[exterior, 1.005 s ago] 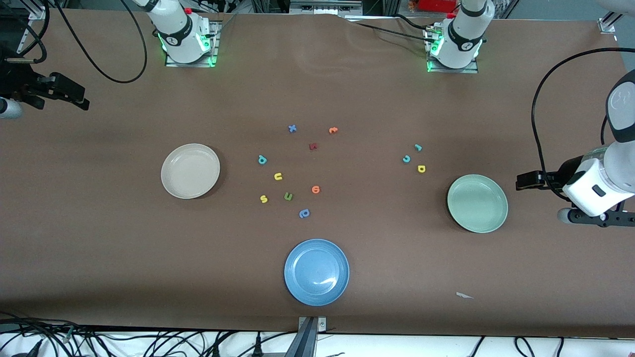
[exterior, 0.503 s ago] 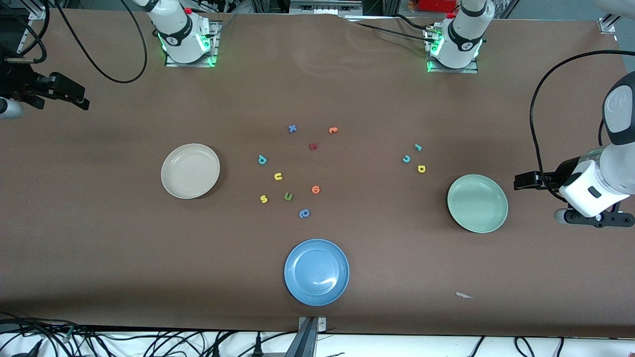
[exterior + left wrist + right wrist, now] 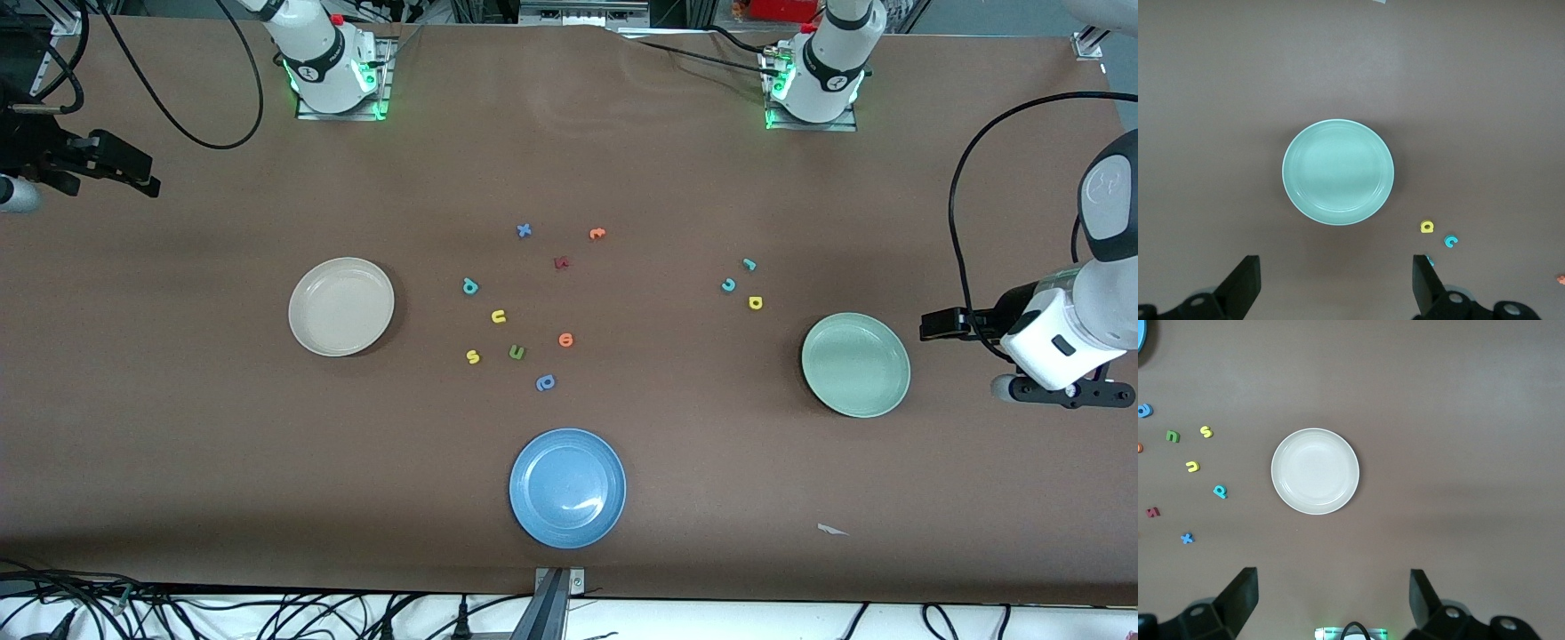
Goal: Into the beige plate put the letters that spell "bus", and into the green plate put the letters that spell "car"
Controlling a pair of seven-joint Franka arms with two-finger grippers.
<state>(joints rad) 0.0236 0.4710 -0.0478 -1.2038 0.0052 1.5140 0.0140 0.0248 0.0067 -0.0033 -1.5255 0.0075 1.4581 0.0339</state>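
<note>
You have the right gripper [image 3: 1331, 603] released, high over the beige plate [image 3: 341, 307], which is empty. The teal b [image 3: 469, 286], yellow u [image 3: 498, 316] and yellow s [image 3: 473, 357] lie on the surface mid-table. The teal c [image 3: 728, 285], r [image 3: 749, 264] and yellow a [image 3: 755, 303] sit near the green plate [image 3: 855, 364] (also empty). The left gripper [image 3: 1338, 283] is released above it.

Brown table [image 3: 178, 427]: three plates [image 3: 341, 307], scattered foam letters [image 3: 498, 316].

I find even overhead lighting, soft shadows beside each plate, a small glare streak on the blue plate [image 3: 578, 505], focus sharp throughout.
</note>
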